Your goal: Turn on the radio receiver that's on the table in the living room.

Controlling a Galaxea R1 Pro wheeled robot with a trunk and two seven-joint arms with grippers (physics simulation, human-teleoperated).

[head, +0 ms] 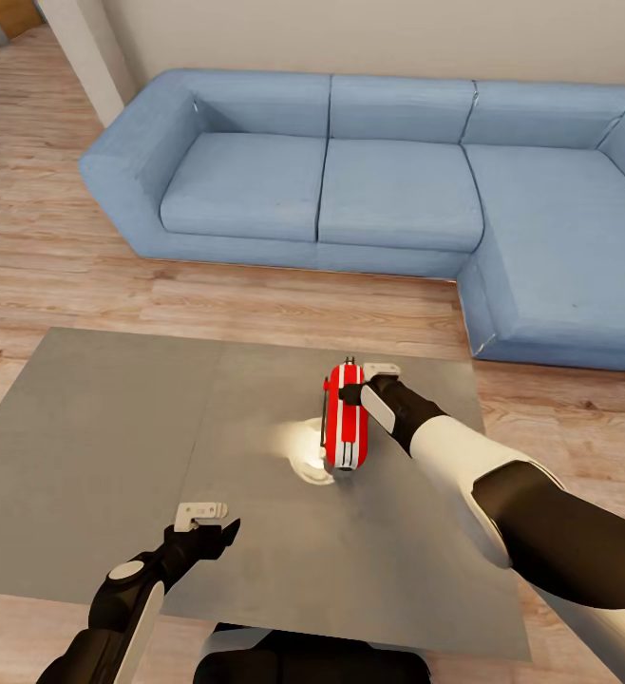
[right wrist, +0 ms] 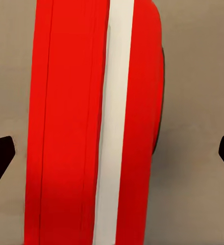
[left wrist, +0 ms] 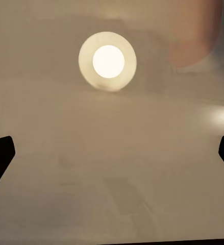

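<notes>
Grey table, red radio receiver just beside right gripper, jaws wide, perhaps touching, left gripper jaws wide

Blue L-shaped sofa on wood plank floor, beige wall behind.

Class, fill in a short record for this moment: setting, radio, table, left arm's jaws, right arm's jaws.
Setting: living room, blue sofa, wood floor
Radio: red radio receiver with white stripes, lying on the table
Table: glossy grey top, lamp reflection
Left gripper: jaws open, over bare tabletop
Right gripper: jaws open, at the radio's far end
</notes>
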